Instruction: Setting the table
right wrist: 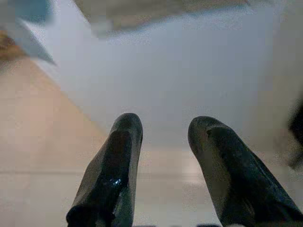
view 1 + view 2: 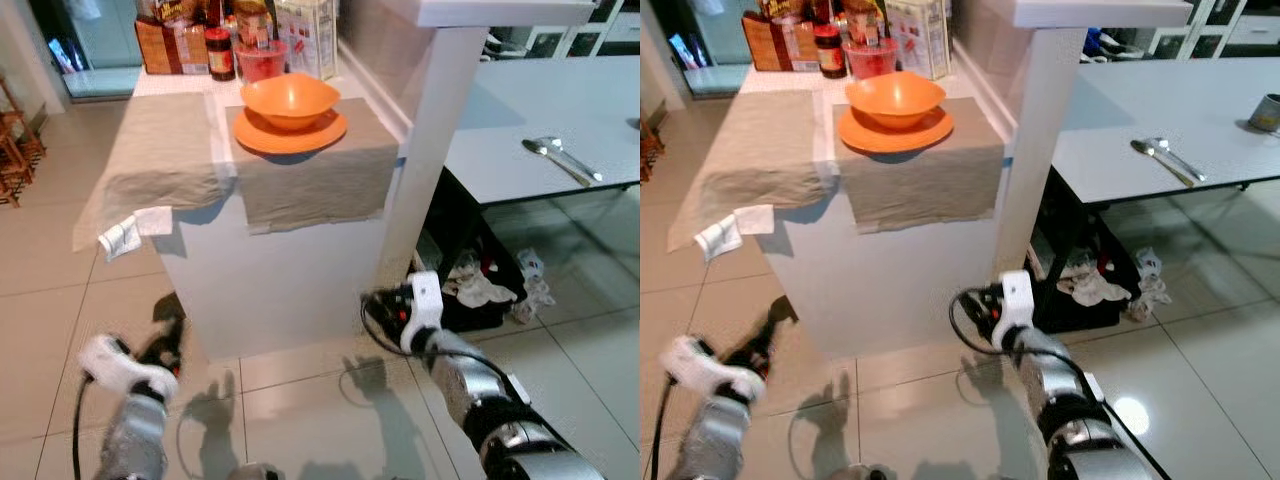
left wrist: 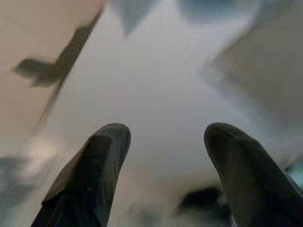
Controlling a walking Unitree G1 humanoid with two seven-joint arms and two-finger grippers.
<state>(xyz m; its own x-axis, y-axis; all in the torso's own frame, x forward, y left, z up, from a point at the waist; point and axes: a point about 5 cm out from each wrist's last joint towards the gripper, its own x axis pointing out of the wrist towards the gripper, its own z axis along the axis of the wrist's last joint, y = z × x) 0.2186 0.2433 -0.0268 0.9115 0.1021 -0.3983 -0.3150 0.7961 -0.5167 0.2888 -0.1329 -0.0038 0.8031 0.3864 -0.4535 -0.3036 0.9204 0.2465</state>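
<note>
The table-setting looks partly begun: an orange bowl (image 2: pixel 290 98) sits nested upright on an orange plate (image 2: pixel 291 132) on a cloth-covered tabletop (image 2: pixel 310 180), well ahead of and above both sets of fingers, while a spoon (image 2: pixel 560 158) still lies on the grey tabletop (image 2: pixel 520 110), far off to the right of the right gripper (image 1: pixel 163 156). The spoon's long axis runs diagonally, bowl end toward the pillar. Both the left gripper (image 3: pixel 165 165) and the right hang low over the floor, fingers spread apart and empty, so carrying the cutlery over is still to do.
</note>
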